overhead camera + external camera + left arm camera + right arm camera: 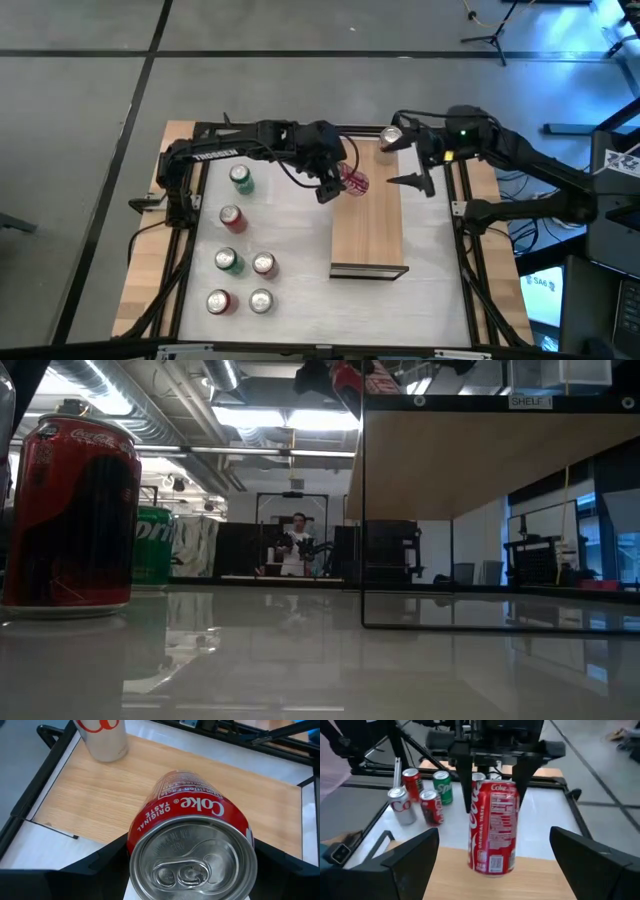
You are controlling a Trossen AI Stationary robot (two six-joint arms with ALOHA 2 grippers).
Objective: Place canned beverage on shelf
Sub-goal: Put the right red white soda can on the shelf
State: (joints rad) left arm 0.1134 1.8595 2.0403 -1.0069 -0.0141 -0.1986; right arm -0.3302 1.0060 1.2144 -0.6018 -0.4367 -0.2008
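We found the left gripper [338,186] clamping the tilted Coke can [492,826] just above the shelf [368,235], at its far end; the right gripper [408,160] stood wide and empty beside that end.

Overhead camera stares straight down on the whole table [300,215], shelf [368,225] toward three o'clock. The low camera sits at tabletop level, looking across into the room, a red can [70,510] huge at nine o'clock. The left wrist camera hovers right above a Coke can [192,850]; the right wrist camera faces that same can from nearby.
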